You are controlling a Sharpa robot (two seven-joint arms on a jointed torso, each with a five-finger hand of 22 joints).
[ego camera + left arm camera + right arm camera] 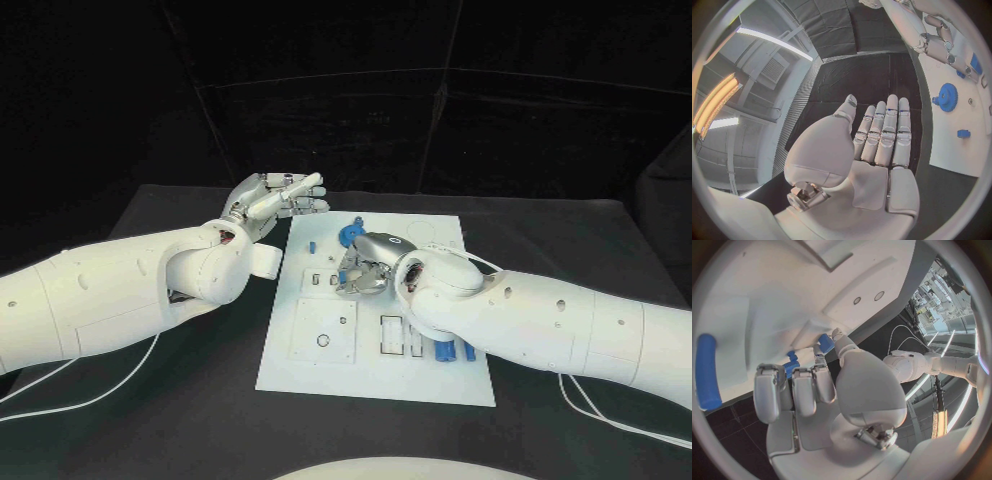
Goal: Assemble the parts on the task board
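The white task board lies in the middle of the table. My right hand hovers low over its far half with fingers curled in. In the right wrist view the thumb and a fingertip pinch a small blue part against the board, and a second small blue part sits by the other fingers. My left hand is raised beside the board's far left corner, fingers straight and together, holding nothing. A blue gear stands on the board's far end.
Long blue pegs lie near the board's near right corner, one seen as a blue cylinder. Another small blue piece sits near the gear. White cables trail on the black table beside both arms.
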